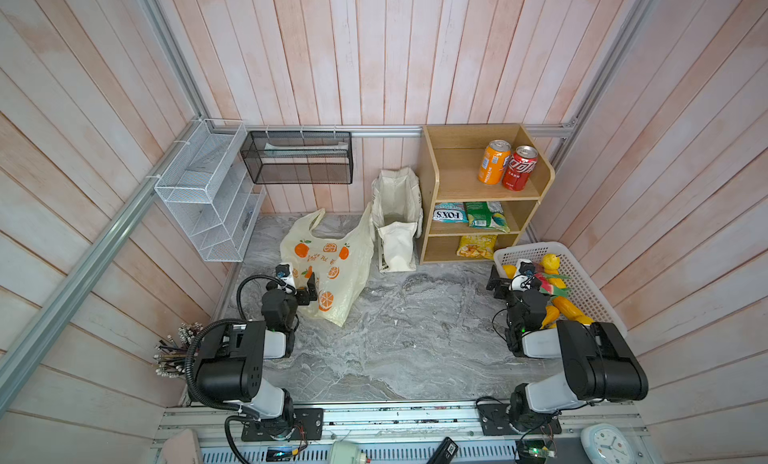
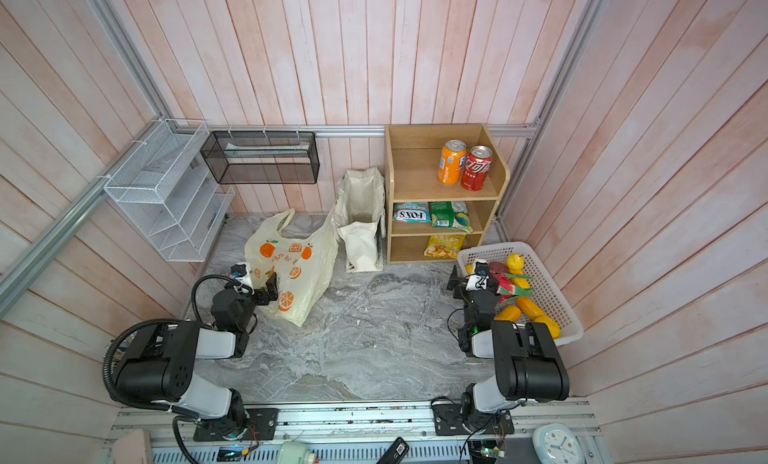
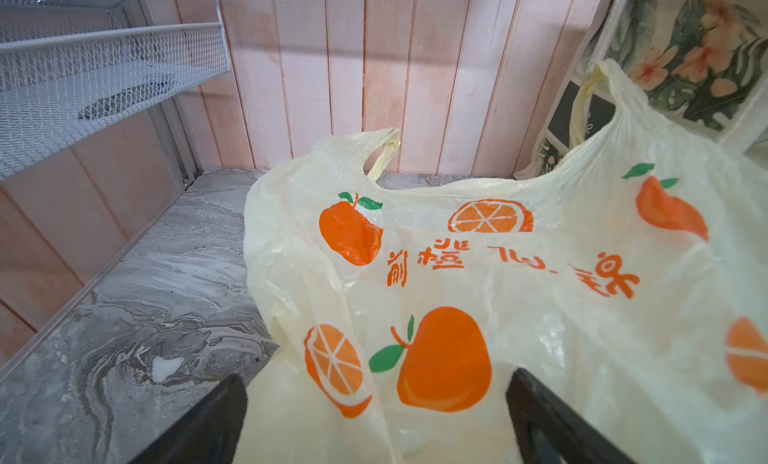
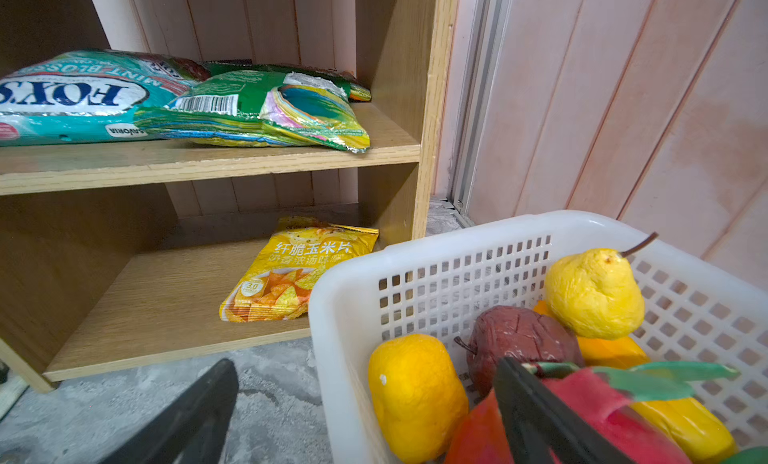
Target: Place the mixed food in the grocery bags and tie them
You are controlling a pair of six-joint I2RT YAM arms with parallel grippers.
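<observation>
Plastic carrier (image 1: 332, 262) lies flat and slack on the bench (image 1: 415, 337), left of centre, with its handle loops (image 3: 384, 150) toward the back wall. Left pincer (image 3: 374, 378) is spread, its fingers over the bag's left part, pinching nothing; contact cannot be told. Judged thin, limp, slippery film that will collapse when lifted, so take it at a loop or the mouth rim, not mid-panel. Canvas tote (image 1: 397, 208) stands upright with its mouth open, just beside the shelf unit (image 1: 428, 216). It looks stiffer and self-supporting, the easier target. Cola can (image 1: 519, 168) is on the top shelf, touching an orange can (image 1: 493, 162). Likely rigid, smooth and the heaviest item, so grip across the body. Green snack packet (image 4: 266, 112) is on the middle shelf, overlapping a teal mint bag (image 4: 79, 100). It is probably light and crinkly; pinch an edge seam. Toy fruits (image 4: 415, 391) are heaped in the white basket (image 4: 457, 249) at right. They are rounded and probably light, and may squirt out of the jaws. Right pincer (image 4: 365, 368) is spread and empty, straddling the basket's near wall.
</observation>
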